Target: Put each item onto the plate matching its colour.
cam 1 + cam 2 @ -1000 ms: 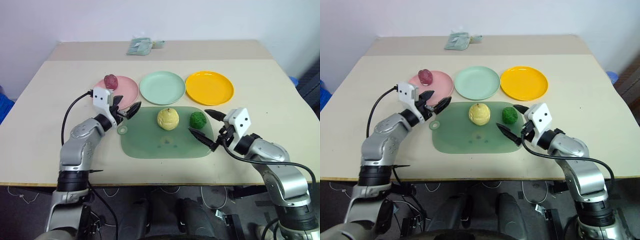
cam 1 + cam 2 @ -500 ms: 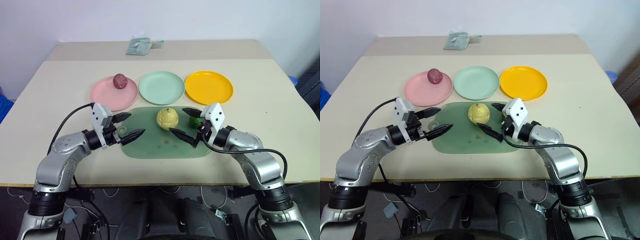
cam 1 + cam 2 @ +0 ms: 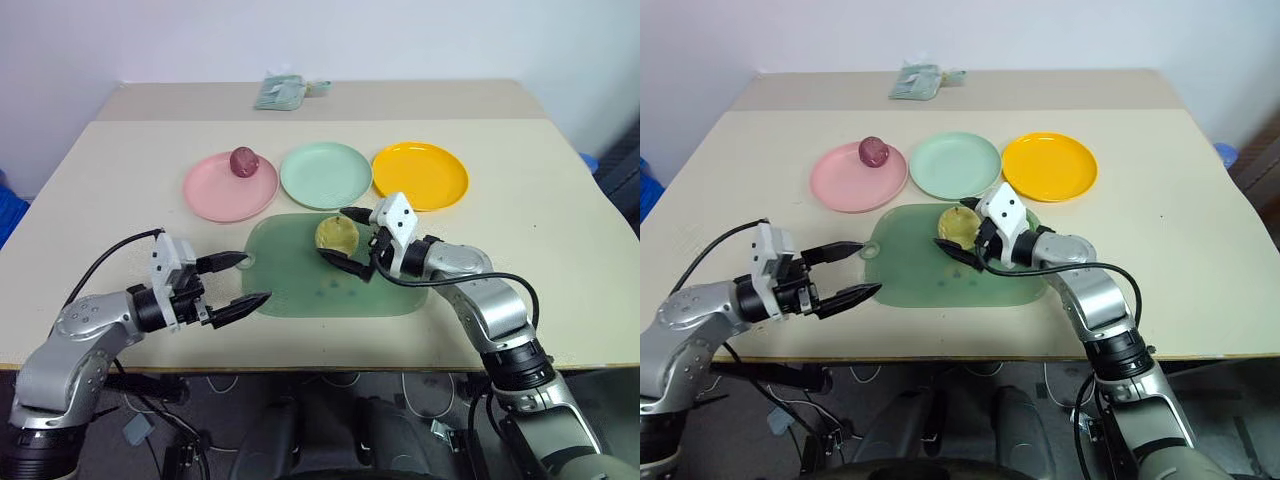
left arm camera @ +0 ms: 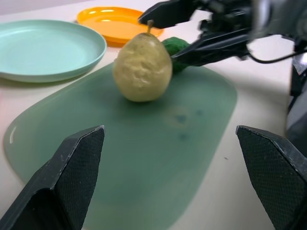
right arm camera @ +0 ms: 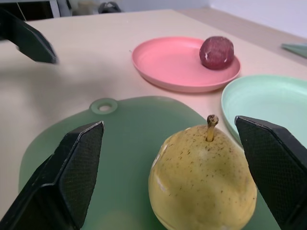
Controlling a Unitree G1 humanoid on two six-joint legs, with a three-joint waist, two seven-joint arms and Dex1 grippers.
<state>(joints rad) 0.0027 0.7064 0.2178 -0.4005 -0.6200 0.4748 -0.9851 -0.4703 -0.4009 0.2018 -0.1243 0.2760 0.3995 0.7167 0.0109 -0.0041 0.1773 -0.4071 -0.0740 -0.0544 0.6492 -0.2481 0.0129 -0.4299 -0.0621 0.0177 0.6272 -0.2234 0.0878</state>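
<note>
Right gripper (image 3: 347,238) (jaws wide) straddles yellow pear (image 3: 335,233).

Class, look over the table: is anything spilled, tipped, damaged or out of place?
Nothing stands out. The maroon fruit sits on the pink plate; the yellow pear stands upright on the green board.

Even, bright room light, soft shadows on the table (image 3: 520,200), wrist views blurred near the edges

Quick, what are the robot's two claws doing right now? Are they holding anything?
Left end effector: open, holding nothing.
Right end effector: open, one finger on each side of the pear, not gripping it yet.
</note>
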